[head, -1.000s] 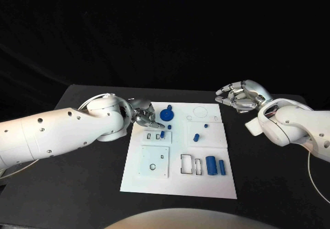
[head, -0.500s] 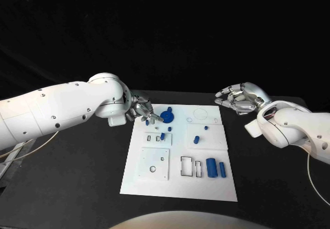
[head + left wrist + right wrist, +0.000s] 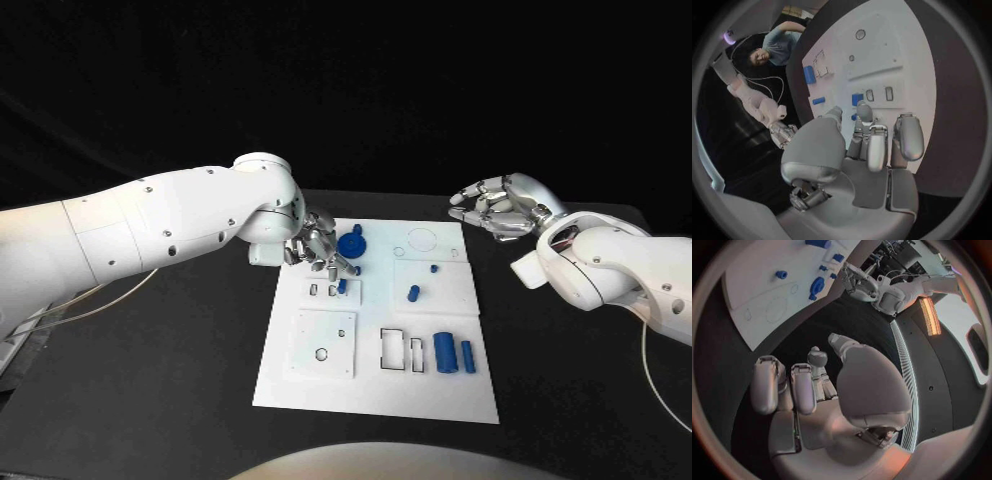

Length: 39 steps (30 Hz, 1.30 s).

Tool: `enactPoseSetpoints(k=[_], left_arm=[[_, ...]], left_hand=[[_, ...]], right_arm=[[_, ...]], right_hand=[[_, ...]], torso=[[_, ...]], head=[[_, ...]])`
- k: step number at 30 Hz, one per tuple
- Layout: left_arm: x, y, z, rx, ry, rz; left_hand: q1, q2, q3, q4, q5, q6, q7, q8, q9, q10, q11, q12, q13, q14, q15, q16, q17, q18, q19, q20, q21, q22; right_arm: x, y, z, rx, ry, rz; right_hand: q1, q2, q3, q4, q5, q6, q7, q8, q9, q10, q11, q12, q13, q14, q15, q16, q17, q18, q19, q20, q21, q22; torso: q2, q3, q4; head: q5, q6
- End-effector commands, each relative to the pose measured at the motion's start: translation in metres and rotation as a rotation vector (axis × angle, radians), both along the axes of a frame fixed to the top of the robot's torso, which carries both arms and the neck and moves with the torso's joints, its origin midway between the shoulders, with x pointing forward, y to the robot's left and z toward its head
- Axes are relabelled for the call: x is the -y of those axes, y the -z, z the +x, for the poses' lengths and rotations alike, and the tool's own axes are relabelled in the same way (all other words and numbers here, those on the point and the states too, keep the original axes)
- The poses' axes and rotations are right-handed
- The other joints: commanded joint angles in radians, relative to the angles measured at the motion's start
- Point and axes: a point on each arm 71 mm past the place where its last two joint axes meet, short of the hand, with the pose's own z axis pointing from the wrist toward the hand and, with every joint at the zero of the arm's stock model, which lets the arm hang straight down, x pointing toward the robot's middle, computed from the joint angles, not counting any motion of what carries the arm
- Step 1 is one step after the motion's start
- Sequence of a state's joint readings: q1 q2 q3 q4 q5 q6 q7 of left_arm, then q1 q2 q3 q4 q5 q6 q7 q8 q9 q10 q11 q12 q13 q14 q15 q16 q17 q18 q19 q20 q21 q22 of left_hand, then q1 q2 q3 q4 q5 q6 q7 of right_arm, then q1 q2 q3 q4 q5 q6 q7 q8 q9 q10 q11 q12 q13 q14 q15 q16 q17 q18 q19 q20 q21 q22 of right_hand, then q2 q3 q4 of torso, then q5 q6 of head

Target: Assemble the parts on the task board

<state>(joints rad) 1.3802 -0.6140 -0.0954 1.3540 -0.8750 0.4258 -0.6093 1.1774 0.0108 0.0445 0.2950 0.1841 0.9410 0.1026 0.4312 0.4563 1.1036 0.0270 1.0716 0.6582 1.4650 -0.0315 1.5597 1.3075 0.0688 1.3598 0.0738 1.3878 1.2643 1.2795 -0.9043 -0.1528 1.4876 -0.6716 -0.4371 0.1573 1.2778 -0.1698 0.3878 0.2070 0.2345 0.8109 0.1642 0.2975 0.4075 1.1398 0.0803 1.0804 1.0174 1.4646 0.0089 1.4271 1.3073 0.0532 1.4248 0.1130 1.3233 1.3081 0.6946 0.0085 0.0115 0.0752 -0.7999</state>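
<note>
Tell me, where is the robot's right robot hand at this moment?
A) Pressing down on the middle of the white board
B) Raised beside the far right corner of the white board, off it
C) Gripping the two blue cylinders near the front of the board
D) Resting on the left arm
B: the right robot hand hangs beyond the task board's far right corner, fingers curled, holding nothing.

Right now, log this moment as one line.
left hand: over task board, holds nothing | right hand: curled, off board | parts: unassembled
</note>
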Motion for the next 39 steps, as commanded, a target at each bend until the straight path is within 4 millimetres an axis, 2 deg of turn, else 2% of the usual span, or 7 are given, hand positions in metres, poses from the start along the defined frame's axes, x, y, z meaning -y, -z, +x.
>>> enactPoseSetpoints(k=[1,3,5,10,23,34,39], left_arm=[[0.003,-0.001,0.003,0.037,0.046,0.074],[0.005,-0.001,0.004,0.059,0.054,0.085],[0.007,-0.001,0.005,0.076,0.06,0.091],[0.011,-0.002,0.006,0.099,0.074,0.096],[0.019,0.001,0.008,0.091,0.108,0.117],[0.022,0.005,0.007,0.066,0.119,0.118],[0.023,0.007,0.007,0.052,0.124,0.118]], left_hand=[[-0.016,-0.022,0.032,0.0,0.003,-0.01,-0.008,0.045,0.044,0.009,-0.004,0.011,0.012,0.097,-0.005,-0.001,0.237,0.004,0.005,-0.002,0.006,0.002],[-0.024,-0.031,0.053,0.0,0.003,-0.019,-0.011,0.071,0.069,0.011,-0.006,0.016,0.018,0.097,-0.007,-0.002,0.237,0.004,0.006,-0.004,0.006,0.003],[-0.035,-0.05,0.078,0.0,0.003,-0.031,-0.013,0.102,0.099,0.013,-0.008,0.022,0.026,0.097,-0.009,-0.002,0.236,0.004,0.006,-0.006,0.006,0.004],[-0.052,-0.072,0.102,0.0,0.001,-0.043,-0.015,0.131,0.129,0.014,-0.01,0.027,0.032,0.097,-0.01,-0.002,0.235,0.003,0.008,-0.007,0.008,0.007],[-0.055,-0.097,0.152,0.0,0.002,-0.061,-0.016,0.154,0.159,0.008,-0.011,0.028,0.032,0.096,-0.011,-0.004,0.231,0.003,0.007,-0.008,0.007,0.008],[-0.057,-0.102,0.172,0.0,0.003,-0.065,-0.016,0.159,0.166,0.007,-0.011,0.028,0.032,0.095,-0.011,-0.004,0.231,0.003,0.007,-0.008,0.007,0.008],[-0.055,-0.109,0.211,0.0,0.003,-0.07,-0.016,0.165,0.176,0.006,-0.011,0.029,0.034,0.095,-0.011,-0.004,0.23,0.003,0.008,-0.008,0.008,0.01]], right_arm=[[-0.002,0.001,-0.001,-0.004,-0.017,-0.006],[-0.002,0.001,-0.001,-0.005,-0.017,-0.006],[-0.002,0.001,-0.001,-0.005,-0.016,-0.007],[-0.002,0.002,-0.001,-0.006,-0.016,-0.007],[-0.002,0.002,-0.001,-0.008,-0.019,-0.006],[-0.003,0.003,-0.001,-0.009,-0.021,-0.006],[-0.003,0.003,-0.001,-0.01,-0.021,-0.006]], right_hand=[[-0.008,0.0,-0.001,0.006,0.005,-0.006,0.002,0.007,0.001,0.006,-0.001,0.005,-0.002,0.04,-0.005,-0.004,0.0,0.009,-0.004,-0.003,-0.004,0.103],[-0.008,-0.001,-0.002,0.007,0.008,-0.007,0.002,0.008,0.001,0.006,-0.001,0.005,-0.002,0.04,-0.006,-0.004,0.0,0.009,-0.004,-0.004,-0.003,0.104],[-0.008,-0.001,-0.002,0.007,0.008,-0.007,0.002,0.008,0.001,0.006,-0.001,0.005,-0.002,0.04,-0.006,-0.004,0.0,0.009,-0.004,-0.004,-0.003,0.104],[-0.009,-0.002,-0.003,0.008,0.013,-0.007,0.002,0.009,0.001,0.005,-0.001,0.004,-0.003,0.04,-0.006,-0.005,-0.001,0.009,-0.004,-0.004,-0.004,0.103],[-0.01,-0.003,-0.004,0.009,0.017,-0.008,0.001,0.011,0.001,0.006,-0.001,0.005,-0.003,0.041,-0.006,-0.005,0.0,0.009,-0.004,-0.004,-0.005,0.103],[-0.01,-0.003,-0.004,0.01,0.02,-0.009,0.001,0.011,0.001,0.006,-0.001,0.005,-0.003,0.04,-0.006,-0.006,-0.001,0.009,-0.003,-0.004,-0.004,0.104],[-0.01,-0.003,-0.004,0.011,0.022,-0.009,0.001,0.012,0.001,0.007,-0.002,0.007,-0.002,0.041,-0.006,-0.005,0.001,0.009,-0.003,-0.004,-0.004,0.104]], torso=[[0.001,-0.0007,-0.0031],[0.001,-0.0008,-0.0032],[0.001,-0.0008,-0.0018],[0.001,-0.0005,-0.0005],[0.002,-0.0005,-0.0012],[0.0,-0.0003,-0.0009],[0.0,-0.0001,0.0002]], head=[[0.0,0.0],[-0.001,-0.001],[-0.003,-0.001],[-0.004,-0.003],[-0.004,-0.01],[-0.005,-0.016],[-0.005,-0.018]])
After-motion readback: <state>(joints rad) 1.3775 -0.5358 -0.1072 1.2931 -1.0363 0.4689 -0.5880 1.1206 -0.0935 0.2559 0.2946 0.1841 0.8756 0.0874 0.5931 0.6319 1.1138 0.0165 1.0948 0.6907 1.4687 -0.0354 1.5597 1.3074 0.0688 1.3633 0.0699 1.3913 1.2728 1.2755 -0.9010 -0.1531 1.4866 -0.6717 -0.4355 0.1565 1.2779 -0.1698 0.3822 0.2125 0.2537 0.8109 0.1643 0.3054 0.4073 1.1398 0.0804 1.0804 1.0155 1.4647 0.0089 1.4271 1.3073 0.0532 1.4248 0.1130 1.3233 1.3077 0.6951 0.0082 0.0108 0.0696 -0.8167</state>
